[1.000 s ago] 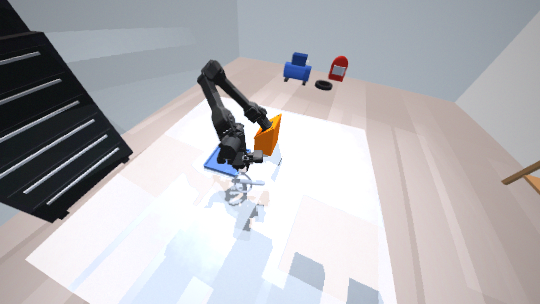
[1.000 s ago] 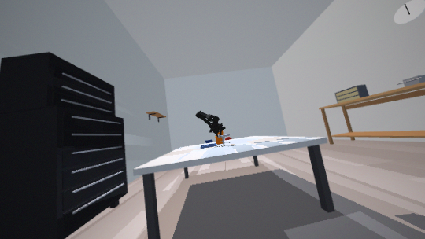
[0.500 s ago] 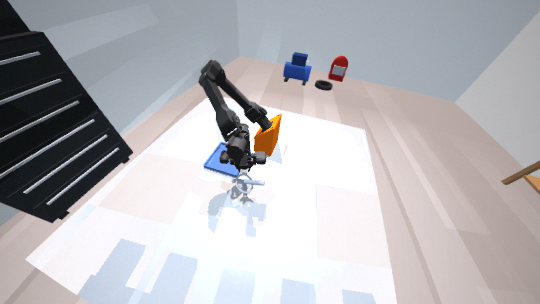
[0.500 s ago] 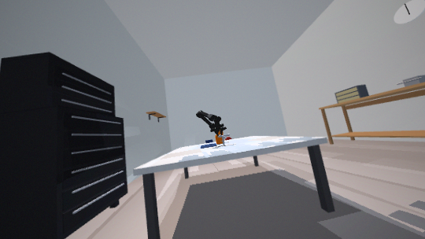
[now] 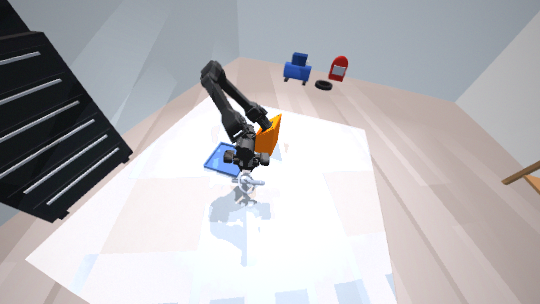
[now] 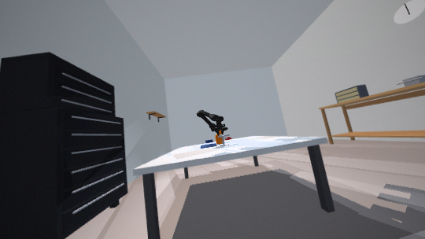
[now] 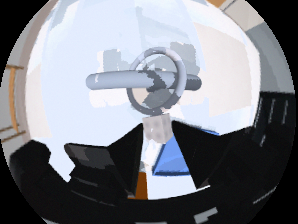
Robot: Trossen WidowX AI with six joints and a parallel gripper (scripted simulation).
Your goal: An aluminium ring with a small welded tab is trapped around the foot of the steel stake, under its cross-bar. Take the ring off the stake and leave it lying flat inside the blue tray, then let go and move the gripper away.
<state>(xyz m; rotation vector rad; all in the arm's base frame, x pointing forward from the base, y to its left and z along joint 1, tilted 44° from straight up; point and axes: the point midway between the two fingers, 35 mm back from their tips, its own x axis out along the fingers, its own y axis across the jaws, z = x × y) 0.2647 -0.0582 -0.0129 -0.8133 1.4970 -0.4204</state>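
Aluminium ring (image 5: 240, 190) (image 7: 183, 75): at the cross-bar (image 5: 259, 183) (image 6: 227, 135) (image 7: 107, 81) of the stake (image 6: 223, 141); in the wrist view one side passes over the bar and the opposite side goes under it. It is too small to judge in the exterior view.
Claw (image 5: 246, 171) (image 6: 223, 133) (image 7: 157, 124): clamped on the welded tab (image 7: 157, 124) of the ring.
Step in hand: freeing the ring from the stake, in my judgement partway done, since the bar seems to be threaded through it.
Blue tray (image 5: 220, 156) (image 6: 208, 146) (image 7: 172, 160): on the worktop (image 5: 300, 225) (image 6: 236, 148) (image 7: 60, 102), near the stake; the ring is not in it.
Next move: keep the tab gripped, slide and tilt the ring along the bar until it passes one end, then carry it to the tray.
Risk: a straight pull could catch the bar and twist the tab out of the claw.
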